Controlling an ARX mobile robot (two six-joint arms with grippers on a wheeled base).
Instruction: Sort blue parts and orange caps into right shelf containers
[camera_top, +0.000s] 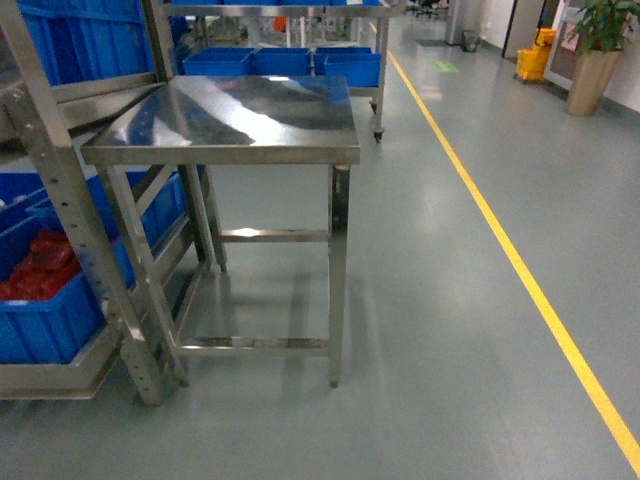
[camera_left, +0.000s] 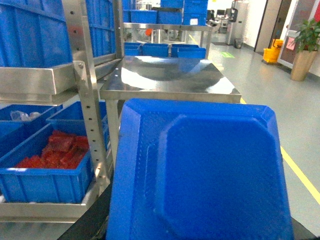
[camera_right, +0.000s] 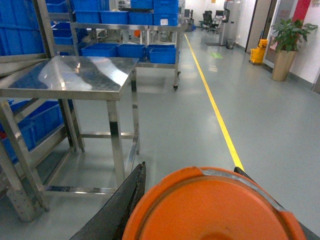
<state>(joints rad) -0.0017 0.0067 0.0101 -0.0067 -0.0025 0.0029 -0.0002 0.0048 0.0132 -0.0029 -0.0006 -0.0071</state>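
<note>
Carrying stage, by the look of it: left claw (camera_left: 200, 235) grips a blue part (camera_left: 200, 175), right claw (camera_right: 190, 220) grips an orange cap (camera_right: 212, 207). Bench (camera_top: 240, 115) ahead; crate of red parts (camera_left: 55, 155) on the left shelf. Next: locate right shelf containers, not identifiable yet.

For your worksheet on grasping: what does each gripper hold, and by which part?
Left: a blue tray. Right: an orange lid. Both fill the wrist views; the exact hold points are hidden.

No readable text, labels, brands or numbers anywhere; distant green floor marking illegible.
</note>
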